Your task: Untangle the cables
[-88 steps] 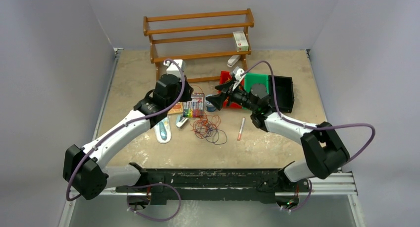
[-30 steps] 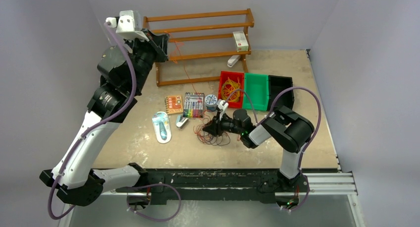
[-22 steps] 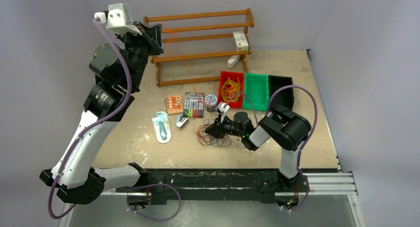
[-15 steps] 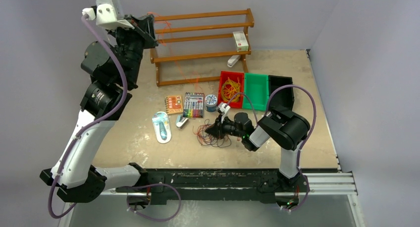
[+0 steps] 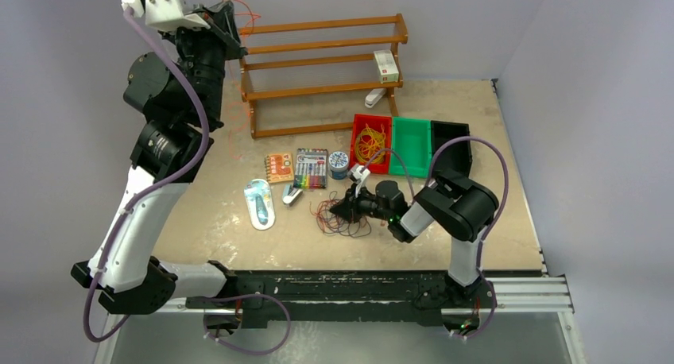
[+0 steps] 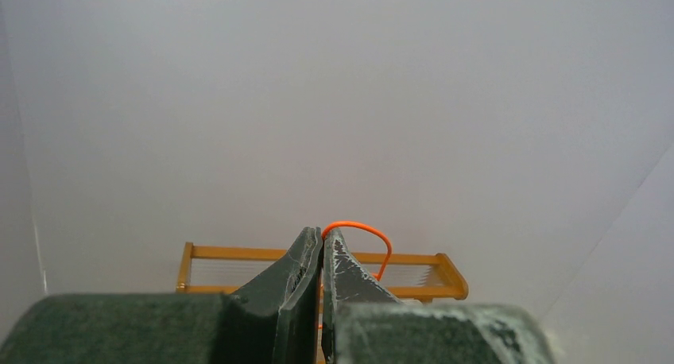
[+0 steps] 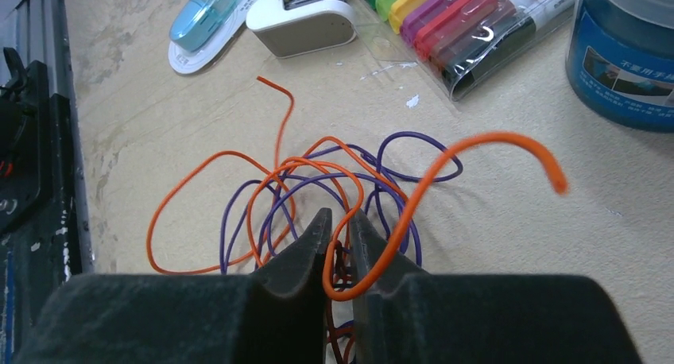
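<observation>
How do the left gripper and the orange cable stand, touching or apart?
Touching. In the left wrist view the left gripper has its jaws shut on the orange cable, which loops out from between their tips.

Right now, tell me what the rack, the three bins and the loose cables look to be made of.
Rack: wood, apparently varnished, going by its warm brown sheen.
Red bin, green bin, black bin: likely moulded plastic, with uniform colour and smooth walls.
Orange cable and purple cable: probably plastic-insulated wire, smooth and holding springy curves. The core is not visible.
</observation>
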Action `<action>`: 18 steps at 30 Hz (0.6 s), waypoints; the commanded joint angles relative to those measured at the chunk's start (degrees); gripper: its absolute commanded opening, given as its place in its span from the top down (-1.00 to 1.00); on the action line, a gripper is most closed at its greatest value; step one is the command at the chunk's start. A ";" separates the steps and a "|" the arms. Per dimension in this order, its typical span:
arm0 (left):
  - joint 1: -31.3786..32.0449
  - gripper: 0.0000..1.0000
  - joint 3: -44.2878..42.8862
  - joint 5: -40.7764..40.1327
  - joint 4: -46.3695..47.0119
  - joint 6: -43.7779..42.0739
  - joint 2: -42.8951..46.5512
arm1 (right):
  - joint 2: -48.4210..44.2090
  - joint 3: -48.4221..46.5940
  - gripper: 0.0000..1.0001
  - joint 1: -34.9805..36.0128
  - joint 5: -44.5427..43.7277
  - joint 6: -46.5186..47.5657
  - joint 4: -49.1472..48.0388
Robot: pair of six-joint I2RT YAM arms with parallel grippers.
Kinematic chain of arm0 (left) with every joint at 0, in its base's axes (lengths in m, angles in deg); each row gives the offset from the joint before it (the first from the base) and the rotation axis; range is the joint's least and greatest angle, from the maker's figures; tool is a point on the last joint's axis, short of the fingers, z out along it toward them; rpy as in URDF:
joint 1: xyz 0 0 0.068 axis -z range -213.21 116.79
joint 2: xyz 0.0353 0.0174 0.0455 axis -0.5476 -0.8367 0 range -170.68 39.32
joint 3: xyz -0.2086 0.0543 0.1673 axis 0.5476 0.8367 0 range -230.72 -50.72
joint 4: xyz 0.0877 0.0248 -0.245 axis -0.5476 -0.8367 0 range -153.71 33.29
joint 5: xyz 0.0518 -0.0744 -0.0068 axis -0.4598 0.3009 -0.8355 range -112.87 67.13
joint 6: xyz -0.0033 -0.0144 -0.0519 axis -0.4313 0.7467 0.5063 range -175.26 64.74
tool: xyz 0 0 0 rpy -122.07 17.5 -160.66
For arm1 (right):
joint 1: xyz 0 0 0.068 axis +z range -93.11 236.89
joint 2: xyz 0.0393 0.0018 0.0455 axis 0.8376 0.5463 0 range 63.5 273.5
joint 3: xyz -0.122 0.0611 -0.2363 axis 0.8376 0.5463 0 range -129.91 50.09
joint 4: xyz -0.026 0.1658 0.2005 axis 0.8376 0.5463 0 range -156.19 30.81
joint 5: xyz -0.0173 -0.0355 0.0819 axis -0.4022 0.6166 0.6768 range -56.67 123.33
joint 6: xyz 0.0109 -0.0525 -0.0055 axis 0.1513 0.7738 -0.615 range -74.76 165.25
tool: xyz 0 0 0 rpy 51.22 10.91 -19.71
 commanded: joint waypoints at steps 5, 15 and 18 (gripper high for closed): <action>-0.40 1.00 1.01 0.68 -0.99 -0.66 1.56 | -15.85 -0.65 0.17 0.32 -2.81 3.19 8.95; -0.40 1.00 7.73 6.86 -2.91 3.45 6.40 | -41.47 -6.12 -0.30 0.32 -9.65 12.05 25.62; -0.40 1.00 9.38 11.29 -3.12 4.77 7.61 | -45.61 -9.61 -0.33 0.32 -9.84 14.17 29.16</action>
